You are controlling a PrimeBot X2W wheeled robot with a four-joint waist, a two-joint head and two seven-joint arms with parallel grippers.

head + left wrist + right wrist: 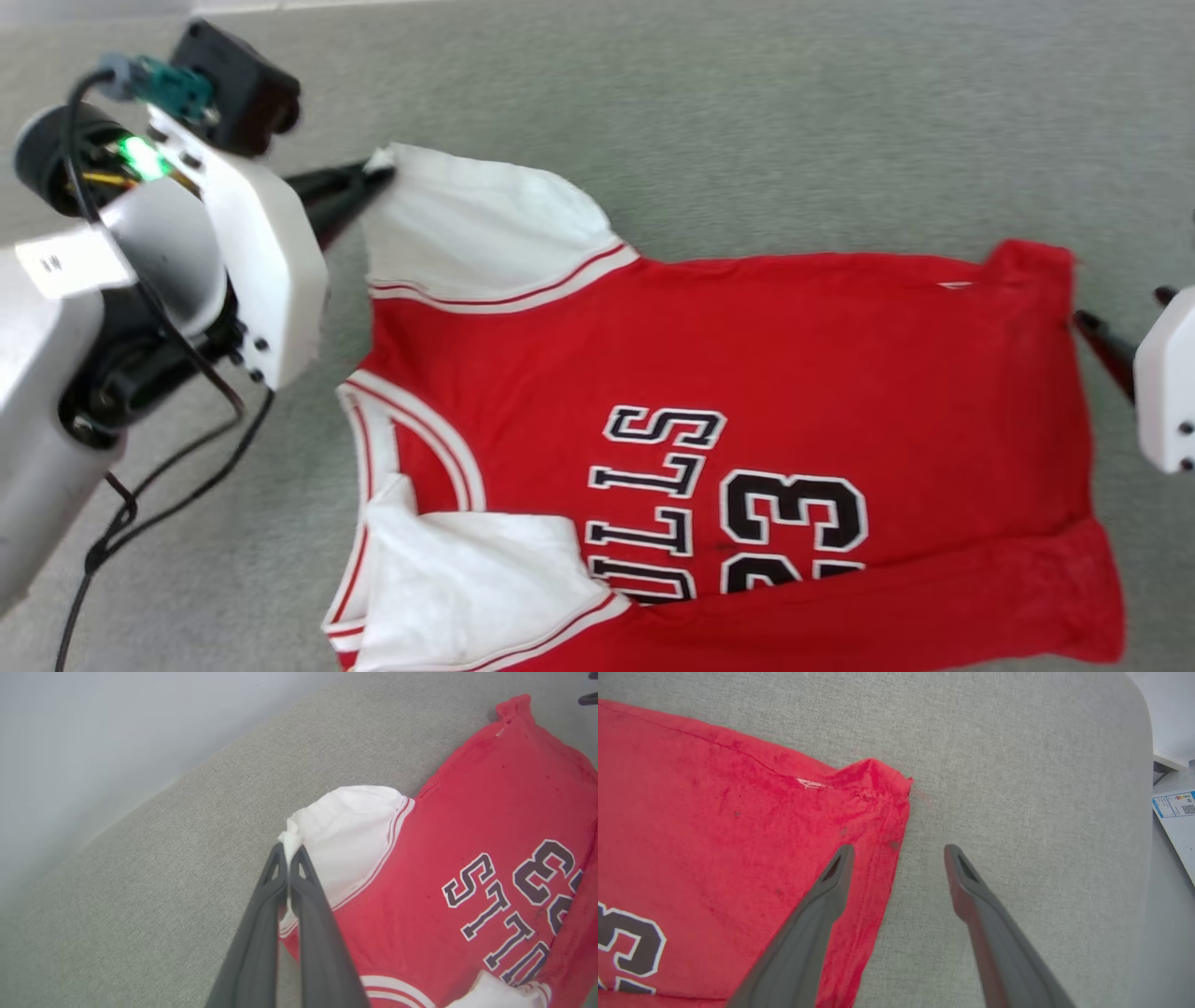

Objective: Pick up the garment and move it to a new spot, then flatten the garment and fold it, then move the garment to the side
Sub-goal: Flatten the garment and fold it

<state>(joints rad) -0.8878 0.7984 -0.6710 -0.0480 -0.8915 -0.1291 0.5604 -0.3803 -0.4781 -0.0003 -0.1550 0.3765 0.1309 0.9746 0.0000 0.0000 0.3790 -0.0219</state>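
Evidently the folding step is in hand. The left gripper (289, 851) has its fingers pressed together, pinching the tip of the far white sleeve (476, 233). The garment (747, 355) lies front-up, collar to the left, on the grey cloth surface (747, 112). It is partly folded: the near sleeve (467, 579) is turned over the lettering, and a red flap (934, 597) covers part of the digits. The right gripper (899, 851) hovers at the far hem corner, fingers spread, holding nothing. Next, I judge, it should pinch that corner so both arms can fold the far side over the front. The head view cuts off the garment's near edge. Whether the spread fingers touch cloth I cannot tell.
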